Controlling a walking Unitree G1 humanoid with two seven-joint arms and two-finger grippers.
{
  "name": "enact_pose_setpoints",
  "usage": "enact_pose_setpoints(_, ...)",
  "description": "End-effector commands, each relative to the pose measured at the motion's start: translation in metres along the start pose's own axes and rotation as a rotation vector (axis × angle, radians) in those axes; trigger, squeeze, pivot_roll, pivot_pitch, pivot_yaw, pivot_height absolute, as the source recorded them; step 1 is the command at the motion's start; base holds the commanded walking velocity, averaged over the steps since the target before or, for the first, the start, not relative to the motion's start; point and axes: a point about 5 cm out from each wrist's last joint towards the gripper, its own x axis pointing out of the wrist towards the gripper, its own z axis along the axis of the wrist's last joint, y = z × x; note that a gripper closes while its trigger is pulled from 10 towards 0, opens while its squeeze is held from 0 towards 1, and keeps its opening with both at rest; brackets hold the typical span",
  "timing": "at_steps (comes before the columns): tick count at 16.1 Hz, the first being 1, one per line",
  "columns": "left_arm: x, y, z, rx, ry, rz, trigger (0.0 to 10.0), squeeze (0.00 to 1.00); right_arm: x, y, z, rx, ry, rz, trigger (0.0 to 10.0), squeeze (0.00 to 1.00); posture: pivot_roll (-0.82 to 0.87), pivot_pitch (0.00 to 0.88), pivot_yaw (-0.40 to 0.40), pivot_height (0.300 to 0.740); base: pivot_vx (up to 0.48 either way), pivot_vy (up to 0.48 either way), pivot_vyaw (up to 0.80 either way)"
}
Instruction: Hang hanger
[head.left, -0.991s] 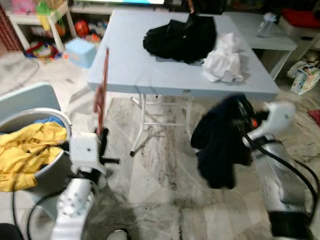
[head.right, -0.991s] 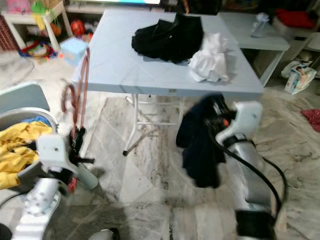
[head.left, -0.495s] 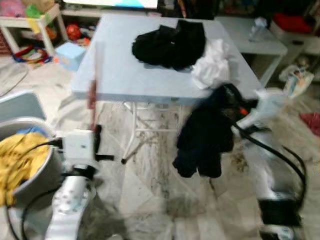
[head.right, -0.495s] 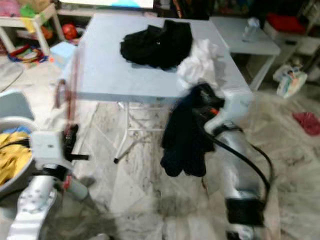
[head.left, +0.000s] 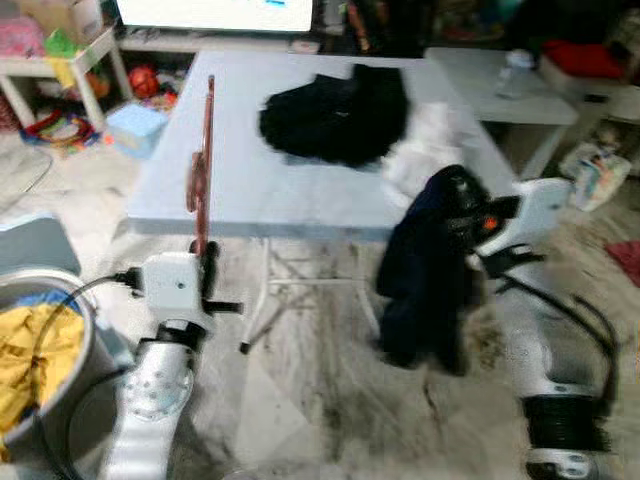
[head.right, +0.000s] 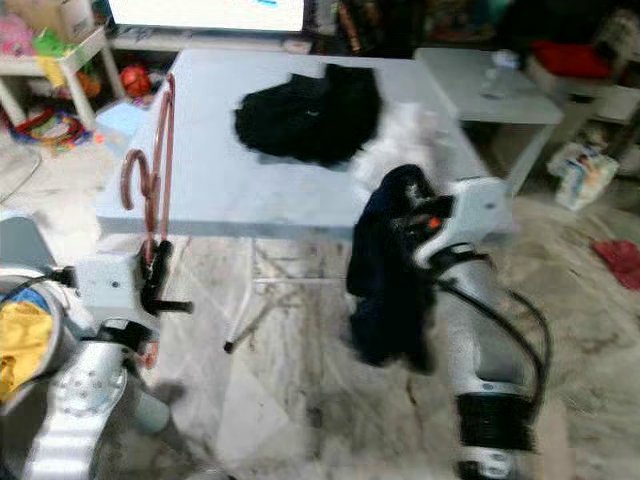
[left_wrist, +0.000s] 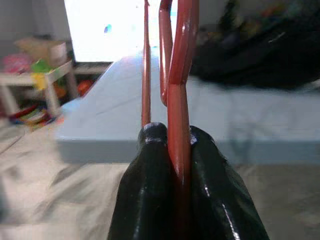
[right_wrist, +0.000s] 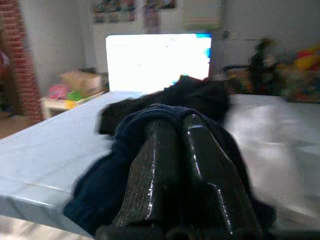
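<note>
One red hanger (head.left: 203, 165) stands upright in the left tool (left_wrist: 170, 150), whose two black fingers (left_wrist: 147, 200) are pressed together on the hanger's lower part; the hook end rises above the near left edge of the surface (head.left: 250, 150). In the left wrist view the red rods run straight up from between the fingers, with the pale blue top beyond them.

The right tool (right_wrist: 175, 150) is closed on one dark navy garment (head.left: 425, 270). The cloth is bunched over the fingers and hangs down in front of the surface's near right edge, its lower end above the marble floor (head.left: 320, 380). The silver right arm (head.left: 535, 340) reaches up from the lower right.

Two heaps of clothing lie on the surface: one black pile (head.left: 335, 110) toward the far middle and one white pile (head.left: 420, 155) just beside it, on its right and nearer the robot; they appear to touch.

At the lower left stands one grey basket (head.left: 50, 290) with yellow cloth (head.left: 35, 355) inside. A second, lower white table (head.left: 500, 85) stands behind on the right, and a bright screen (head.left: 215, 12) glows at the far edge of the room. Toys lie scattered on the floor at the far left.
</note>
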Motion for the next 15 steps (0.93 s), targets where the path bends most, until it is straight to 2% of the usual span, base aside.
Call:
enact_pose_setpoints(1, 0.000, -0.005, 0.001, -0.005, 0.000, -0.009, 10.0, 0.00, -0.001, -0.008, 0.009, -0.027, -0.031, -0.014, 0.0, 0.00, 0.07, 0.093, -0.093, 0.740, 0.349, 0.326, 0.00)
enact_pose_setpoints(7, 0.005, -0.006, 0.002, 0.002, -0.018, -0.014, 10.0, 0.00, 0.008, -0.009, 0.017, -0.031, -0.061, -0.011, 0.0, 0.00, 0.06, 0.089, -0.097, 0.740, 0.360, 0.316, 0.00)
enact_pose_setpoints(12, 0.007, -0.010, 0.008, 0.017, -0.038, -0.021, 10.0, 0.00, 0.007, -0.004, 0.012, -0.015, -0.057, -0.007, 0.0, 0.00, 0.07, 0.090, -0.100, 0.740, 0.398, 0.268, 0.00)
enact_pose_setpoints(14, 0.010, -0.013, 0.012, 0.022, -0.054, -0.028, 10.0, 0.00, 0.008, -0.003, 0.012, -0.013, -0.059, -0.004, 0.0, 0.00, 0.07, 0.088, -0.100, 0.740, 0.212, 0.000, 0.00)
enact_pose_setpoints(15, 0.012, -0.018, 0.015, 0.051, -0.070, -0.039, 10.0, 0.00, 0.011, -0.005, 0.013, -0.016, -0.065, -0.007, 0.0, 0.00, 0.08, 0.086, -0.099, 0.740, 0.000, 0.000, 0.00)
